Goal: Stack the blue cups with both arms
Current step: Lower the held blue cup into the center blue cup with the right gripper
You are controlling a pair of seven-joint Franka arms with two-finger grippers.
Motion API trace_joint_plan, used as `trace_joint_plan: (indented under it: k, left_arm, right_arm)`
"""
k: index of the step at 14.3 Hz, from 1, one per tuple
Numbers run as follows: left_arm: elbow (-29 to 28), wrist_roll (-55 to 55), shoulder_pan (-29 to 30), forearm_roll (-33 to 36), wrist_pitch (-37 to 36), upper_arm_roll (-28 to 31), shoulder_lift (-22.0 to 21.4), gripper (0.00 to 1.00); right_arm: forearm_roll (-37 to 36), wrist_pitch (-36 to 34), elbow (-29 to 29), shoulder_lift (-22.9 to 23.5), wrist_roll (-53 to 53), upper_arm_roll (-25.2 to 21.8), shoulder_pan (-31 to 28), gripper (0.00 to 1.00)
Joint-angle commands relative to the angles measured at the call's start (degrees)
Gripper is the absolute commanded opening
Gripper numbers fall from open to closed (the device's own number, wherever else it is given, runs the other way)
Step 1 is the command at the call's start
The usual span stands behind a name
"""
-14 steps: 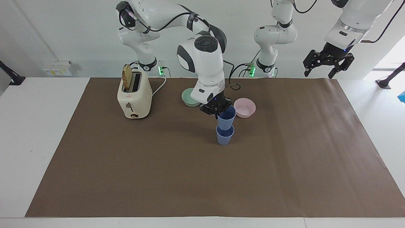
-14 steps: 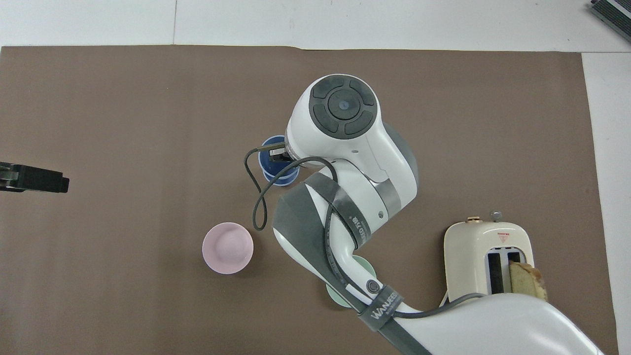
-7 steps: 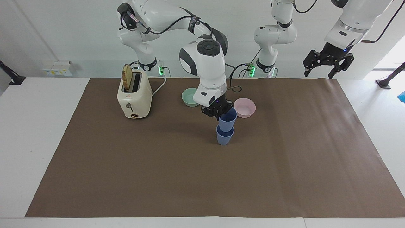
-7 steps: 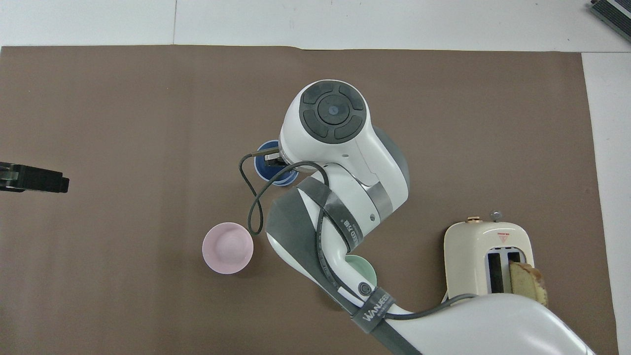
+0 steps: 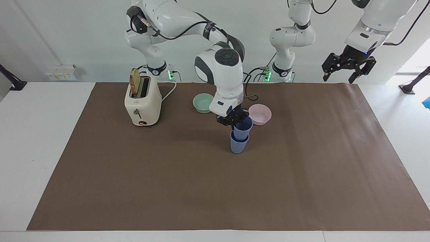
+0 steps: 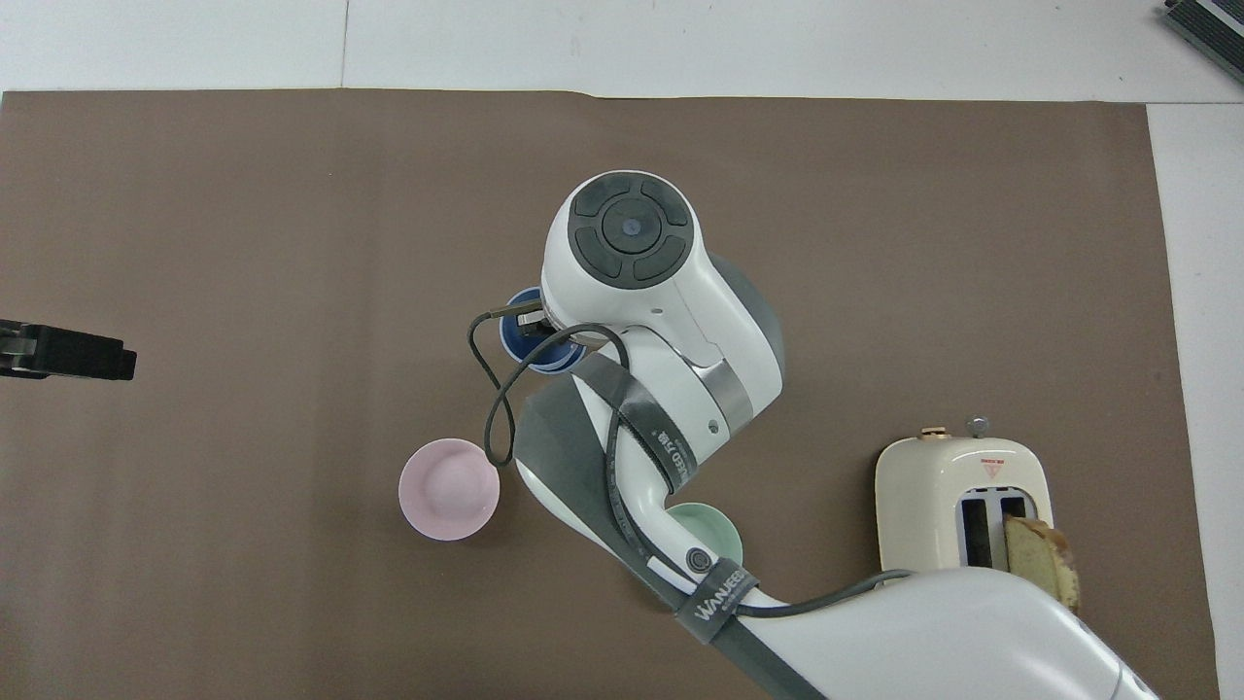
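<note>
Brown paper covers the table. Near its middle, one blue cup stands on the paper. The right gripper pinches the rim of the other blue cup, whose bottom sits tilted inside the first. The left gripper waits high over the left arm's end, fingers apart.

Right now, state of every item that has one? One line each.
upper blue cup: upright, held by the rim, partly nested in the lower cup
lower blue cup: upright on the mat, mouth up
right gripper: shut on the upper blue cup
left gripper: open, empty, waiting raised
toaster: slice sticking up from one slot
mint-green bowl: upright, empty
pink bowl: upright, empty
</note>
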Motion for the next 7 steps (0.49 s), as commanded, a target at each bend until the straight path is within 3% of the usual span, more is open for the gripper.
trace_joint_plan:
  k: [1, 7]
  left_arm:
    - [-0.67, 0.64, 1.11, -0.8, -0.72, -0.51, -1.1, 1.0]
    - [-0.67, 0.64, 1.11, -0.8, -0.72, -0.51, -1.1, 1.0]
  right_arm:
    - [-2.08, 0.63, 0.57, 0.68, 1.58, 0.36, -0.68, 0.0]
    - [-2.43, 3.62, -0.92, 0.77, 0.88, 0.36, -2.09, 0.0]
